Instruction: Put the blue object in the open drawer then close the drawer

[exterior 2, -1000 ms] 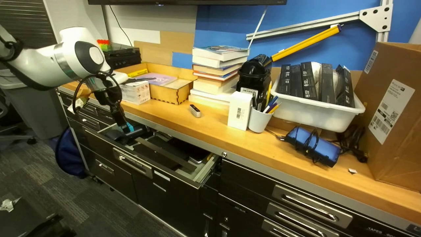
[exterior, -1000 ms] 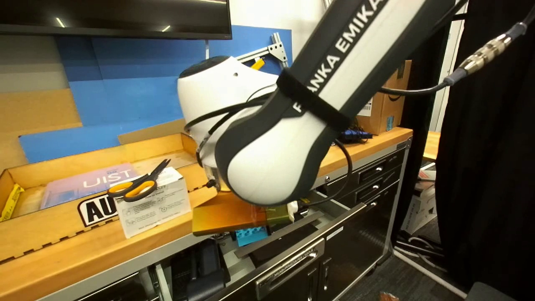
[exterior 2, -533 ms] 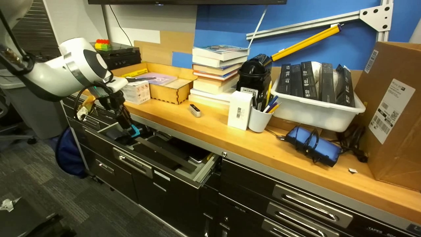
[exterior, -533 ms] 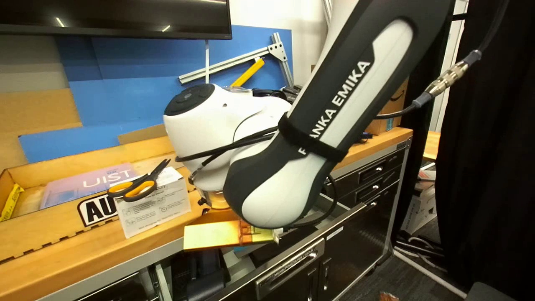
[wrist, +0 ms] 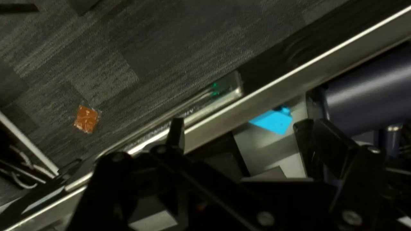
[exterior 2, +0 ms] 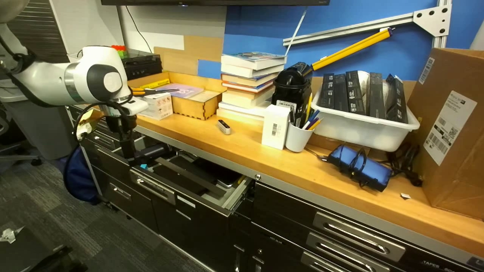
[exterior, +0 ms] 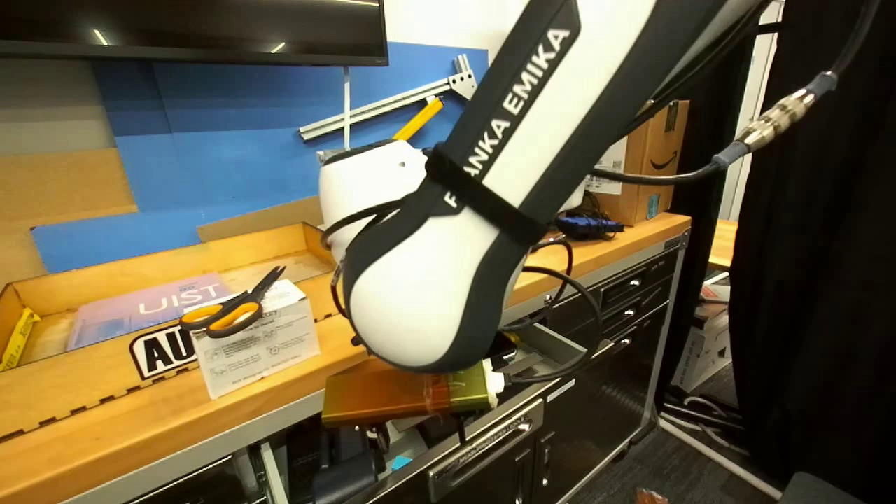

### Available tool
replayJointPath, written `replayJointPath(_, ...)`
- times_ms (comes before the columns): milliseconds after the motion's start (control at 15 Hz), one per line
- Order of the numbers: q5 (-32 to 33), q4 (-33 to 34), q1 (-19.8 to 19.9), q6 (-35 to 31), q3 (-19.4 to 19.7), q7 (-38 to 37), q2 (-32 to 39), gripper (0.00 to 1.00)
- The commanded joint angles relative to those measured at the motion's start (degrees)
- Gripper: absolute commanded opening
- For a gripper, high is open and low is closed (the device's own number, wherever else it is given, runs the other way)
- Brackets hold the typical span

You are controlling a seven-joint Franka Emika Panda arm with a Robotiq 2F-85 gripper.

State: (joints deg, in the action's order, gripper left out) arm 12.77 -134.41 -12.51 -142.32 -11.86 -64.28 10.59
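You had your fingers (wrist: 175, 134) spread well apart, a broad gap between them, and the blue block (wrist: 273, 121) lay outside their grip. It rested inside the pulled-out drawer (exterior 2: 208, 223), on the floor of it and just beside the front wall, near a dark cylindrical thing (wrist: 369, 93). In both exterior views you saw only a small teal patch of it past the drawer's front. Your arm (exterior 2: 49, 81) reached over with the fingers pointing down at the drawer's front edge; whether they touched that edge, you could not tell. In the wrist view, one finger overlapped the drawer's front and the other showed above the inside, close to the end of the block. A long flat strip (exterior 2: 191, 177) lay slantwise further along in the same drawer.

On the table (exterior 2: 242, 151) above, you had scissors (exterior: 260, 288) lying on a printed white box (exterior: 262, 350), a stack of books (exterior 2: 247, 87), a white cup (exterior 2: 300, 139) of pens (exterior 2: 313, 122) just beside an upright white box (exterior 2: 275, 128), and a white tub (exterior 2: 365, 132) of black boxes (exterior 2: 354, 92) next to a cardboard carton (exterior 2: 450, 128). Behind the books you had a blue panel (exterior 2: 261, 22). On the carpet (wrist: 144, 38) below lay an orange packet (wrist: 86, 118).
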Motion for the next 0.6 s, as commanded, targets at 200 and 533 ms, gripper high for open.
replayJointPath(200,-11.33,-1.65,0.38,14.45,-0.3,14.91,-4.34,1.0)
replayJointPath(533,-0.27,0.14,-2.25,8.78,0.8,7.86,1.03,1.0)
